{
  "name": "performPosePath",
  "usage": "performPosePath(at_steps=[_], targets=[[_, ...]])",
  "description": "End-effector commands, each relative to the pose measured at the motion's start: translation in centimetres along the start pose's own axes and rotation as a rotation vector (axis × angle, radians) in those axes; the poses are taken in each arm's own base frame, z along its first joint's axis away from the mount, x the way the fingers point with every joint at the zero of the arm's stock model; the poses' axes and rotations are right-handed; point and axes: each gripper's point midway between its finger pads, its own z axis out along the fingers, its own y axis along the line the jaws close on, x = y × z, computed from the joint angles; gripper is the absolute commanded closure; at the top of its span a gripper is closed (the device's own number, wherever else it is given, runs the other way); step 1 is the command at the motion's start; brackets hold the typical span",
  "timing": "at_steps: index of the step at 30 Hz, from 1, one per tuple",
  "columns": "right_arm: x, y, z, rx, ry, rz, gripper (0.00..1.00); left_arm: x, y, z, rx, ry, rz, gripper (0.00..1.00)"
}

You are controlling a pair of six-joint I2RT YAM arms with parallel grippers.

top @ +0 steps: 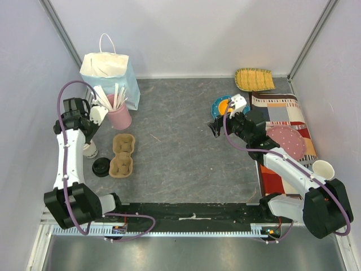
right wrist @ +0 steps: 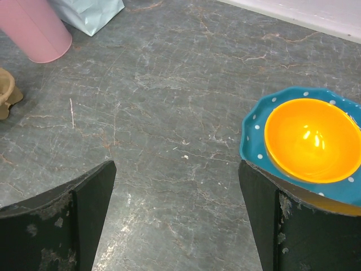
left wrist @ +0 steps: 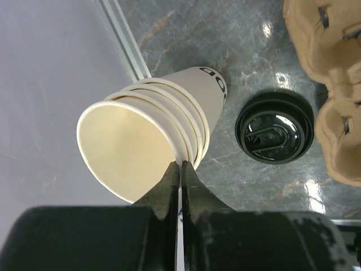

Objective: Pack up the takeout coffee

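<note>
Left gripper [left wrist: 180,167] pinches cup stack [left wrist: 148,131] rim; black lid [left wrist: 274,136] flat just beside, toward carrier [left wrist: 333,90]; right gripper [right wrist: 176,167] wide, well apart.

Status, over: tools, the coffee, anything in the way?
Left tool shut on the rim of the stacked cups; right tool open, empty, near the teal plate. Black lid sits by the cardboard carrier, untouched. Nothing blocking it.

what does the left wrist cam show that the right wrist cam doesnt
Only left wrist: stacked paper cups at the shut left tool, and a black lid. Only right wrist: the open right tool, a pink cup, a pale blue bag, an orange bowl on a teal plate. Both: the grey table and the cardboard carrier.
</note>
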Motion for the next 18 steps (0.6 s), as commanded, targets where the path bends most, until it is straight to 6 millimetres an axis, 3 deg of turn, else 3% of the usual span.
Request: performPosePath(at_steps=[1, 3, 5, 6, 7, 9, 12, 13, 15, 18], targets=[[-2.9, 1.1, 0.3, -0.034, -0.071, 0.001, 0.02, -2.9, 3.5, -3.6, -0.173, -0.151, 0.000, 0.98], [-3.4, 1.7, 0.5, -0.051, -0.078, 0.005, 0.02, -3.7, 4.1, -5.5, -0.199, -0.204, -0.029, 0.98], [-3.6, 2.5, 0.7, -0.069, -0.081, -0.003, 0.02, -3.4, 3.8, -5.2, -0.187, -0.184, 0.016, 0.98], [-3.6, 2.6, 0.8, -0.072, -0.079, -0.005, 0.02, -3.0, 3.8, -3.5, -0.178, -0.145, 0.033, 0.98], [-3.7, 2.7, 0.9, -0.075, -0.080, -0.009, 0.02, -1.4, 2.2, -1.0, -0.126, -0.070, 0.058, 0.98], [-3.6, 3.2, 1.0, -0.086, -0.082, -0.013, 0.02, -0.3, 0.6, 1.8, -0.051, 0.001, 0.061, 0.98], [-3.3, 3.3, 1.2, -0.086, -0.070, -0.012, 0.02, -1.5, 1.4, 0.6, -0.084, -0.043, 0.025, 0.98], [-3.3, 3.4, 1.2, -0.089, -0.068, -0.015, 0.02, -2.7, 2.6, -1.4, -0.130, -0.106, 0.014, 0.98], [-3.4, 3.6, 1.2, -0.090, -0.063, -0.022, 0.02, -4.0, 3.4, -3.4, -0.158, -0.174, 0.016, 0.98], [-3.6, 3.8, 1.2, -0.093, -0.071, -0.027, 0.02, -3.9, 3.9, -3.0, -0.163, -0.142, 0.048, 0.98]])
